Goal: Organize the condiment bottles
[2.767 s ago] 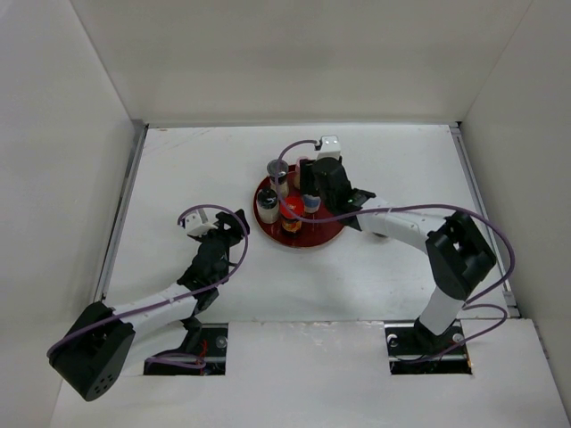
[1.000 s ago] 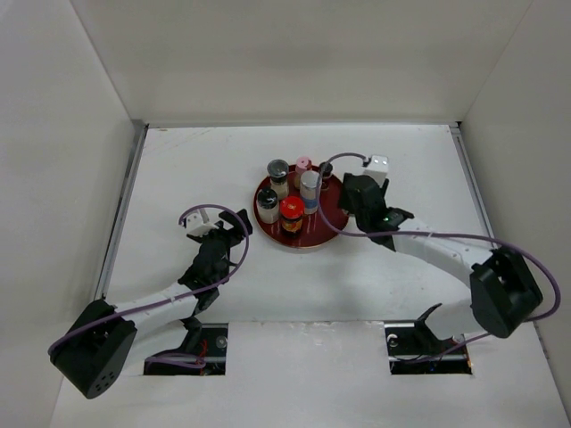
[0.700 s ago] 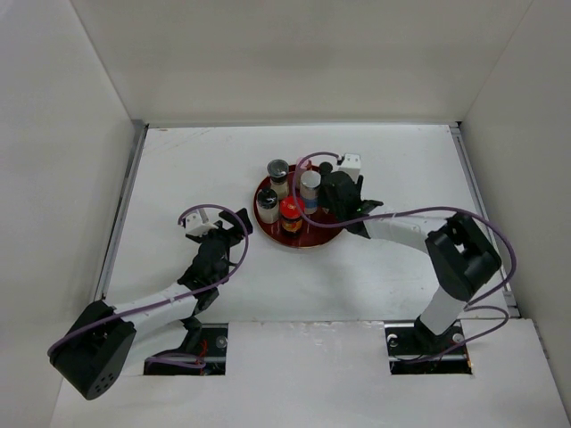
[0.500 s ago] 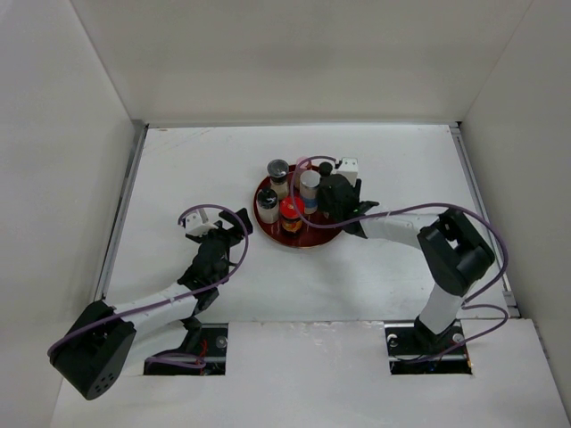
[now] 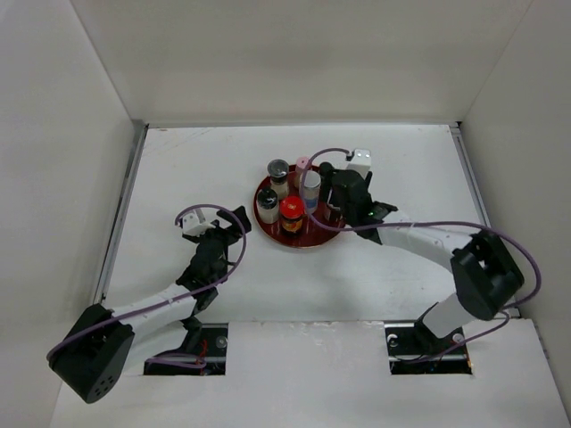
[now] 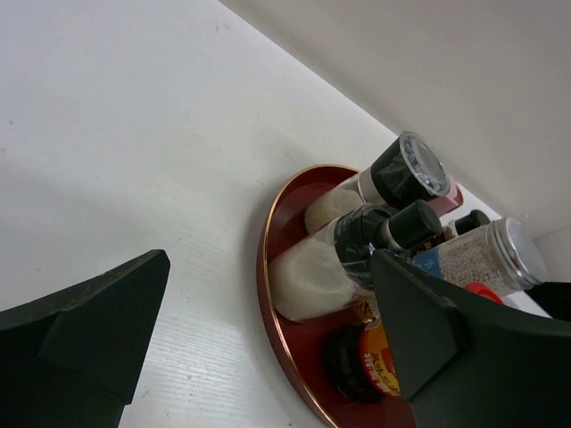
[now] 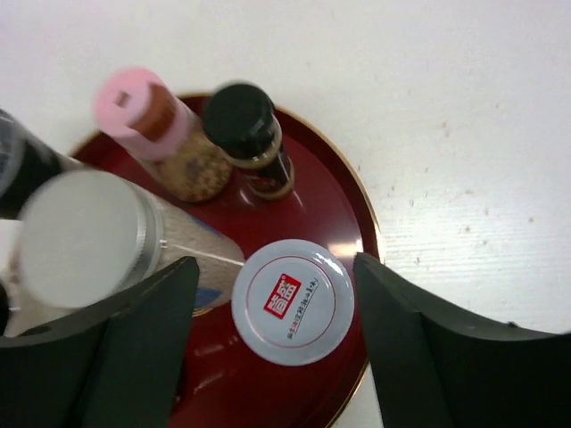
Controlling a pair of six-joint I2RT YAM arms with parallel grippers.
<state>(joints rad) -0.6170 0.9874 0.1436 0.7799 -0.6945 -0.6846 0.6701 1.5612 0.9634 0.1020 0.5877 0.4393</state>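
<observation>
The condiment bottles stand on a red round tray (image 5: 268, 227): a grey-capped one (image 5: 278, 168), a pink-capped one (image 5: 302, 164), a silvery-capped one (image 5: 310, 181), a red-capped jar (image 5: 291, 209) and a pale shaker (image 5: 267, 198). My right gripper (image 5: 335, 207) hangs open over the tray's right side. In the right wrist view its fingers (image 7: 277, 259) straddle a white-capped jar (image 7: 293, 301), with a gap on the left. The pink-capped bottle (image 7: 134, 100) and a black-capped bottle (image 7: 239, 116) stand beyond. My left gripper (image 5: 237, 223) is open and empty, just left of the tray rim (image 6: 268, 294).
White walls (image 5: 71, 134) close in the table on the left, back and right. A raised rail (image 5: 125, 205) runs along the left edge. Purple cables (image 5: 308, 160) loop above both wrists. Bare tabletop (image 5: 196, 160) lies left of the tray.
My left gripper's jaws have spread wider while staying in place. My right arm shifted a little further right, staying over the tray.
</observation>
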